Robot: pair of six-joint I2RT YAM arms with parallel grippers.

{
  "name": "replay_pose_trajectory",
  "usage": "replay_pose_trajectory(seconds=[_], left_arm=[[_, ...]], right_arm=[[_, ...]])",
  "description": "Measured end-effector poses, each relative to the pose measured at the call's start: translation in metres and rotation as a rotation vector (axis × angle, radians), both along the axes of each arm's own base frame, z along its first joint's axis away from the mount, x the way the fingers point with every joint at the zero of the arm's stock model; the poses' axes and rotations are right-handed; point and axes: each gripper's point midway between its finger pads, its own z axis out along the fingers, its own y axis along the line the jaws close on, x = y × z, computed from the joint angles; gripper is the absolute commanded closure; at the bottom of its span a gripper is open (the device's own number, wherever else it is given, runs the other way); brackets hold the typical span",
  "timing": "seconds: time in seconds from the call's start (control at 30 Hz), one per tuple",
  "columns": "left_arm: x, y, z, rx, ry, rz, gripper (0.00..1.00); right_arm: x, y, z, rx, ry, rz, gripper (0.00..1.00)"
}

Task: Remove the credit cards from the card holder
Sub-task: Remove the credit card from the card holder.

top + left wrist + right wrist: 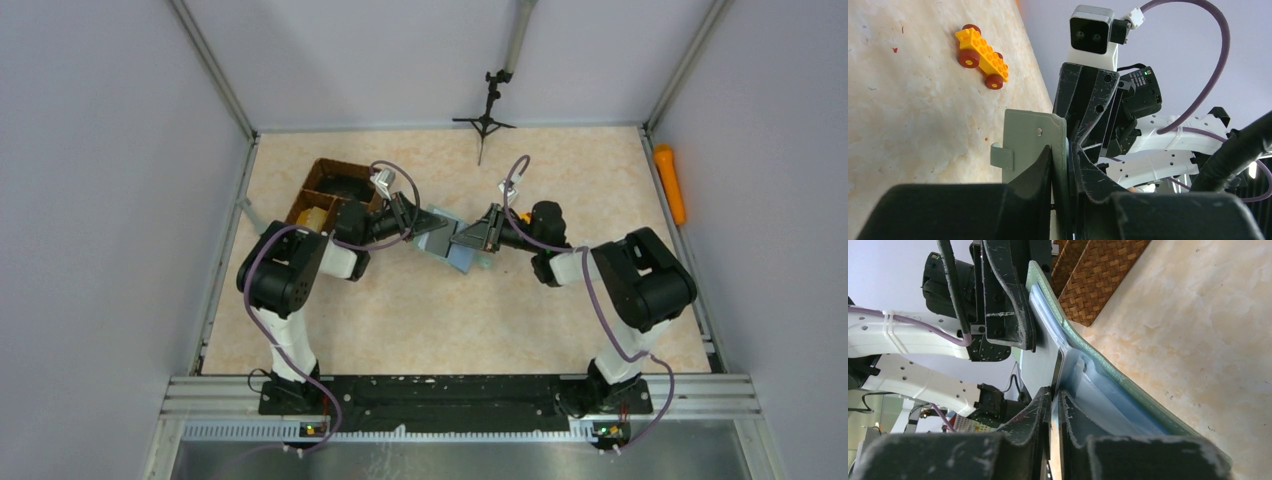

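Both jaws pinch card holder (445, 243); wicker tray (325, 166) by L arm (290, 272), toy car (982, 56) by R arm (640, 277).

The left arm (288, 275) and right arm (640, 280) pair bulky black joints with white shells dotted with small holes. A thick purple cable (1222, 50) loops along each. The black fingers (1013, 315) are scuffed pale, and a white-and-grey camera box (1091, 35) shows two lenses.

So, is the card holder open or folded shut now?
Open. The left gripper and the right gripper each pinch one side of the card holder, and its blue inside shows between them.
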Motion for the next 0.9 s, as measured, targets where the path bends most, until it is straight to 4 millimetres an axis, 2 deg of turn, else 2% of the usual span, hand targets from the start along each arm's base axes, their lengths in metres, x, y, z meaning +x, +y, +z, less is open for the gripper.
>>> replay_pose_trajectory(seconds=[0.07,0.13,0.3,0.43,0.53,0.67,0.77,0.9], left_arm=[[0.0,0.0,-0.001,0.001,0.003,0.001,0.7],[0.0,0.0,0.0,-0.002,0.004,-0.001,0.64],[-0.003,-0.002,0.002,-0.008,-0.001,-0.015,0.61],[-0.002,0.0,0.002,-0.007,-0.001,-0.012,0.65],[0.0,0.004,0.002,-0.007,-0.001,-0.004,0.77],[0.002,0.007,0.0,-0.004,0.002,0.006,0.82],[0.004,0.011,-0.001,-0.005,0.011,0.014,0.9],[0.004,0.014,0.001,-0.015,0.016,0.014,0.88]], right_arm=[[0.0,0.0,0.0,0.0,-0.001,0.001,1.0],[0.0,0.0,0.0,-0.001,0.001,-0.001,1.0],[0.0,0.0,-0.001,-0.003,0.01,-0.003,1.0],[0.001,-0.001,-0.002,-0.003,0.013,-0.008,1.0],[0.003,-0.003,-0.002,-0.001,0.019,-0.016,1.0],[0.004,-0.004,0.0,0.005,0.022,-0.019,1.0],[0.004,-0.004,0.001,0.01,0.023,-0.018,1.0],[0.005,-0.005,0.004,0.021,0.02,-0.02,1.0]])
